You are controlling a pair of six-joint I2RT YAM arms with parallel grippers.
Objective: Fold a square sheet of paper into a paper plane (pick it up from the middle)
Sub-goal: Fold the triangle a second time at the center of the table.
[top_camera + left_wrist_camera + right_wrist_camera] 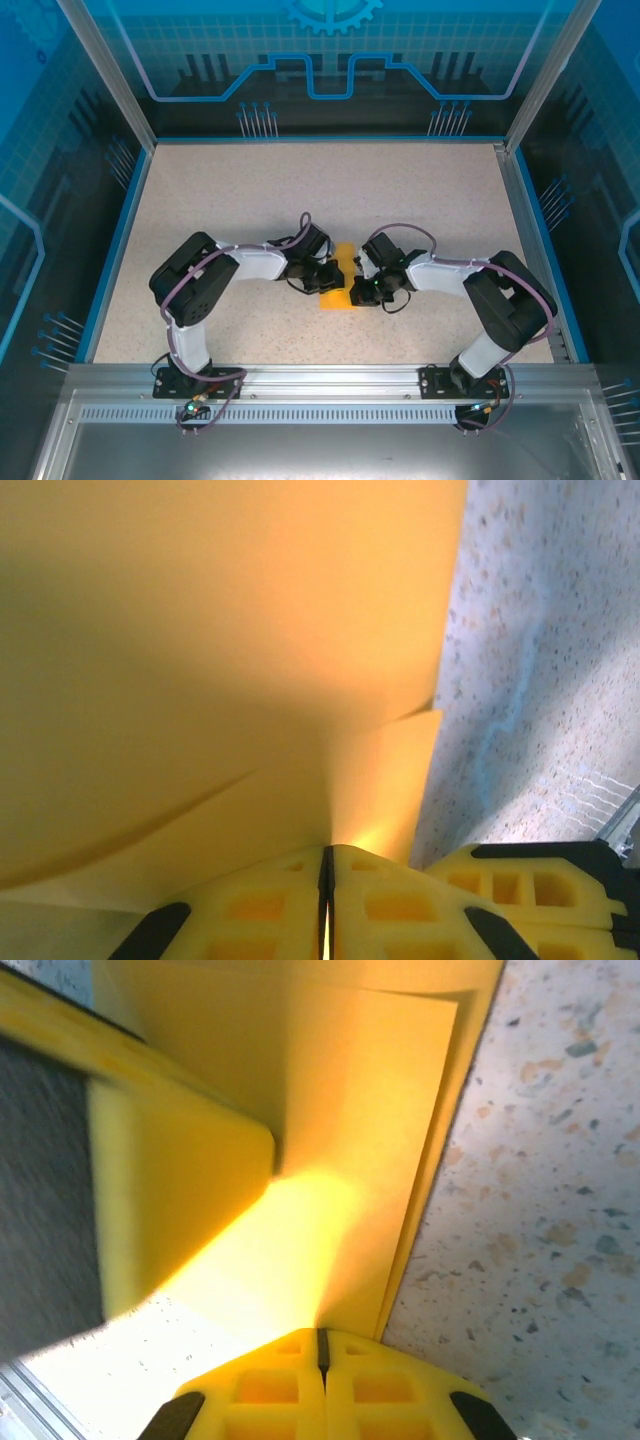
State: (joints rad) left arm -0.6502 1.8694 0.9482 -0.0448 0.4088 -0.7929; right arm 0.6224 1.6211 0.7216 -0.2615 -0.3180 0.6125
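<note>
Right, I see my left hand point(326, 855) sliding and right hand point(320, 1338) resting on the folded sheet of paper point(337, 297) (orange-yellow) mid-way across the desk point(300, 190).

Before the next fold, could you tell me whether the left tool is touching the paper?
Touching: the left wrist view shows the left tool slightly open on the paper.

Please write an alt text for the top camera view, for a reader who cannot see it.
The left gripper and the right gripper meet at a small orange-yellow paper in the middle of a speckled table. The right one stays at its edge while the left one moves over it, with both arms bent inward.
</note>
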